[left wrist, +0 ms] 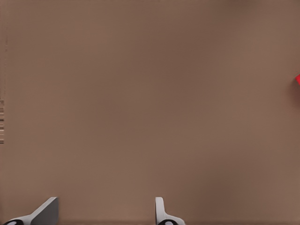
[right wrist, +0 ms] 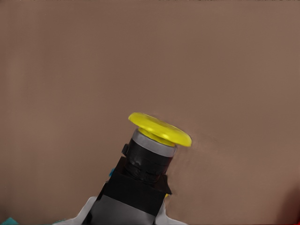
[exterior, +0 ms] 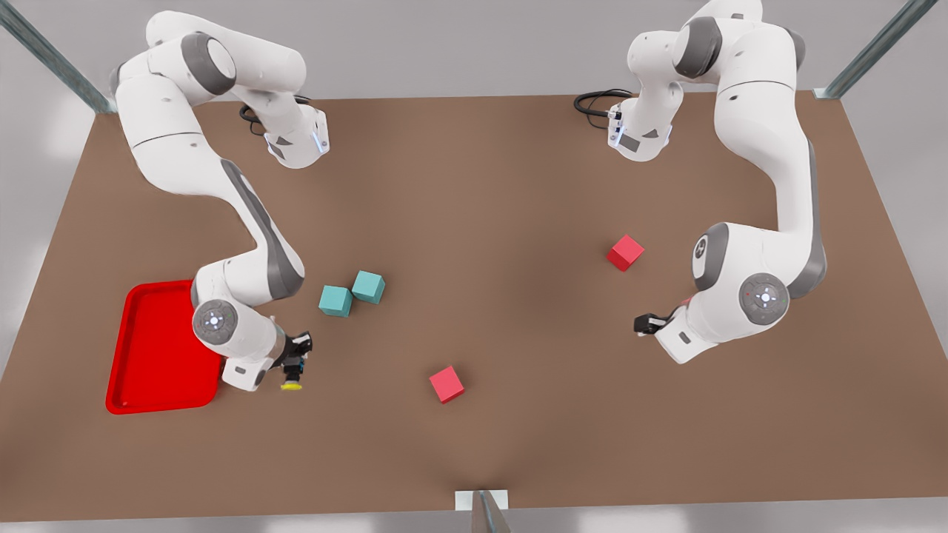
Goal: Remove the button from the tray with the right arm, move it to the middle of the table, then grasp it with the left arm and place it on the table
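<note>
A: Where's the button (exterior: 292,376) rn?

B: Clamped in the right tool (exterior: 295,360), just off the tray's (exterior: 157,355) rim on the front view's right, over bare tabletop (exterior: 503,192). Right wrist view shows the fingers closed on its black body, yellow cap pointing away from the tool.

A: Left tool (exterior: 646,324)?

B: Waiting over the tabletop on the front view's right side, w/ nothing in it; left wrist view shows its fingertips (left wrist: 160,212) spread wide.

A: Risks?

B: Grip looks low on the body, so a fast swing to the middle could twist or drop it, imo. Also two teal cubes (exterior: 352,292) sit just beside the right arm, and a red cube (exterior: 446,384) lies between it & center; a low path could knock them. At handover the left tool gets little to grab, prob only the cap end; bad alignment = fingers clash or the button falls.
</note>
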